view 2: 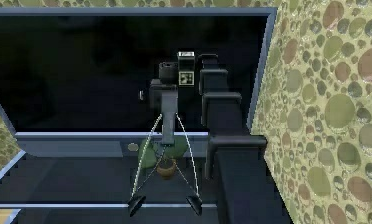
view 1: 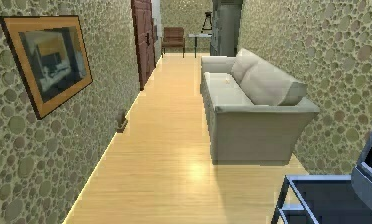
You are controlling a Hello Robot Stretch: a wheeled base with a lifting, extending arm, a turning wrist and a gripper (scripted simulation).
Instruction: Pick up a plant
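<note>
A small green plant (view 2: 153, 153) in a brownish pot stands on a dark stand (view 2: 74, 152) in front of a large black screen (view 2: 84, 70) in the arm side view. The gripper (view 2: 167, 206) reaches over this spot, its dark body above and its two thin fingers (view 2: 137, 205) spreading down past the plant. The arm (view 2: 232, 150) rises as a dark bar just right of it. The plant sits on the stand behind the fingers, and the gripper holds nothing.
In the forward view a wooden-floored corridor runs ahead past a pale sofa (view 1: 249, 105) on the right. A framed picture (view 1: 49, 58) hangs on the left wall, with a dark door (view 1: 143, 40) and chair (view 1: 173, 38) beyond. The dark stand's corner (view 1: 314, 200) is at bottom right.
</note>
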